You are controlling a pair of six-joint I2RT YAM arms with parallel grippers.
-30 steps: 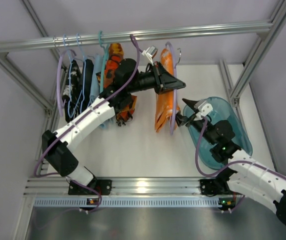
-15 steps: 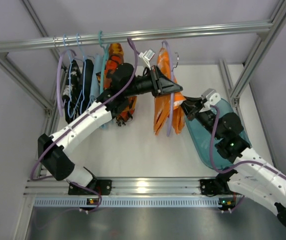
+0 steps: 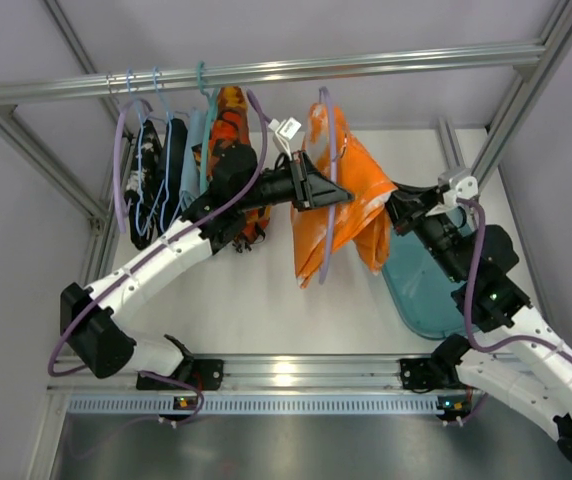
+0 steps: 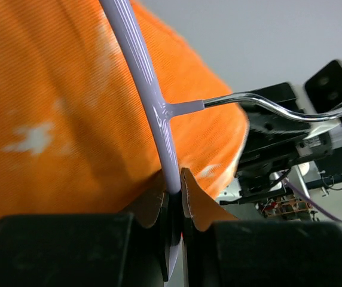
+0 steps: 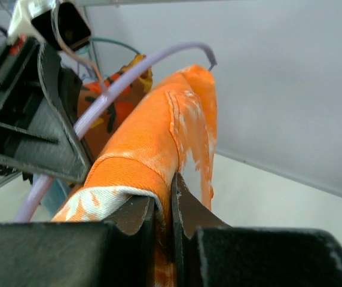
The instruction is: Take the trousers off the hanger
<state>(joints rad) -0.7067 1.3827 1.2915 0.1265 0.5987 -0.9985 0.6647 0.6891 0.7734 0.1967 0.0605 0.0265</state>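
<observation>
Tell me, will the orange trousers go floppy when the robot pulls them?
Probably floppy: the trousers sag in soft folds off the hanger. Likely light, since that thin hanger carries them. They probably won't slip, as the right gripper pinches a bunched fold.

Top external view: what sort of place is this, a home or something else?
Probably a lab test cell: a bare aluminium frame around a white table, an overhead rail hung with garments, and robot arms bolted to the front edge.
</observation>
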